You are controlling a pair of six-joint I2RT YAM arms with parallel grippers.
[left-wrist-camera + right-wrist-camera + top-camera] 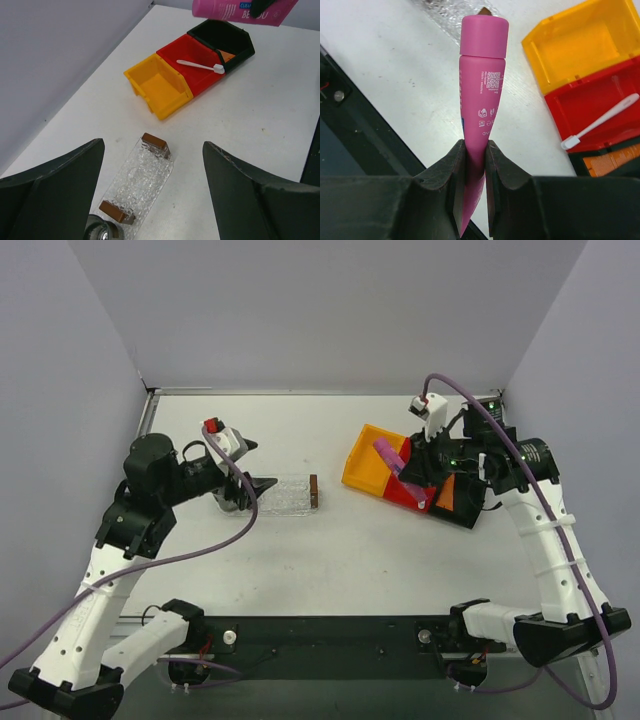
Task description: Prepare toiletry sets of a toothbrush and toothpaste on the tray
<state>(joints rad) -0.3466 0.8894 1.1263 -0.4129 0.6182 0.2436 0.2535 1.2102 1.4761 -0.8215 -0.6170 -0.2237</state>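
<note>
The toothpaste is smooth pink plastic with a satin sheen and printed markings. The toothbrush is smooth white plastic. The tray is clear, bumpy, glinting plastic with matt brown wood blocks. The orange bin, red bin and black bin are smooth, lightly glossy plastic. The table is matt white.

Bright, even overhead light; soft faint shadows on the table (left gripper slightly blurred up close).

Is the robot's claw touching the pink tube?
Touching. In the right wrist view the right gripper pinches the pink tube between both fingers, no gap.
</note>
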